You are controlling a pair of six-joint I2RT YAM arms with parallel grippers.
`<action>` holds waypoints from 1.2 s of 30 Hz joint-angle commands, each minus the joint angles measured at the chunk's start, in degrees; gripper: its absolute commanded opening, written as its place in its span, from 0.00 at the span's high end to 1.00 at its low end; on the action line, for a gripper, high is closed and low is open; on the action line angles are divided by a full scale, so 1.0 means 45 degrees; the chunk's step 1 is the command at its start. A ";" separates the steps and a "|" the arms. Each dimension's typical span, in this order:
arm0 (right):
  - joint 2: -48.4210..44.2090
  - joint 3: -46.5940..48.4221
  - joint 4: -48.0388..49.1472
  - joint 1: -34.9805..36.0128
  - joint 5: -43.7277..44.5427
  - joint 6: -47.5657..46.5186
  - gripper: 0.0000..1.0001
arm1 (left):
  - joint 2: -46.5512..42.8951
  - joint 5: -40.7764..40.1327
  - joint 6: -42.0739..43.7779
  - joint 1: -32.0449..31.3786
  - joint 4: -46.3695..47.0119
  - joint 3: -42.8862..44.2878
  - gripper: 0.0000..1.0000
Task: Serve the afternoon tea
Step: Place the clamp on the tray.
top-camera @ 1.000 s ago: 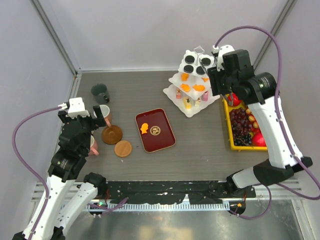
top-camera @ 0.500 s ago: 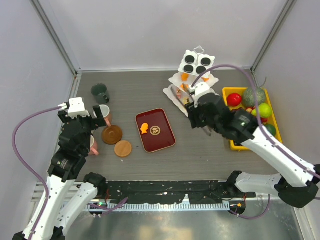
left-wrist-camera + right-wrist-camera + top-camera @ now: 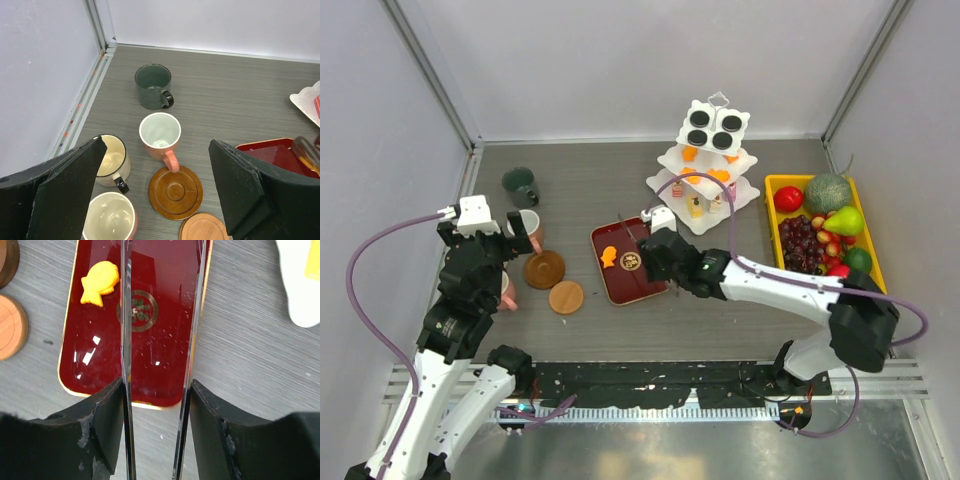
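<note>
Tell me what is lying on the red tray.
One orange fish-shaped sweet lies on the red tray, beside a gold emblem. The tongs in the right pincer cover thin strips of it.

White three-tier stand (image 3: 658,182) upright just right of centre. Four black round sweets (image 3: 698,117) on top tier, orange sweets (image 3: 720,176) on middle, pink-yellow sweets (image 3: 695,207) on bottom. One orange fish sweet (image 3: 100,282) flat on far-left part of red tray (image 3: 150,355). Four mugs upright at left: dark green mug (image 3: 152,86) farthest, pink mug (image 3: 160,135) nearer, cream mug (image 3: 112,155) and second pink mug (image 3: 110,217) nearest. Dark coaster (image 3: 175,192) flat, just beside pink mug's handle; light coaster (image 3: 202,227) just beside it, nearer.
</note>
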 commanded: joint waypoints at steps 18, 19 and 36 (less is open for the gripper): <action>0.3916 0.0141 0.3186 0.0943 0.0288 0.2341 0.34 | -0.0228 -0.0008 -0.0073 0.0027 0.0775 -0.0077 0.03; 0.3837 0.0239 0.3087 0.0924 0.0268 0.2321 0.31 | -0.0228 -0.0009 -0.0073 0.0027 0.0775 -0.0077 0.03; 0.0732 -0.0402 -0.0096 0.0923 0.0854 0.1911 0.36 | -0.0228 0.0011 -0.0053 0.0046 0.0775 -0.0077 0.03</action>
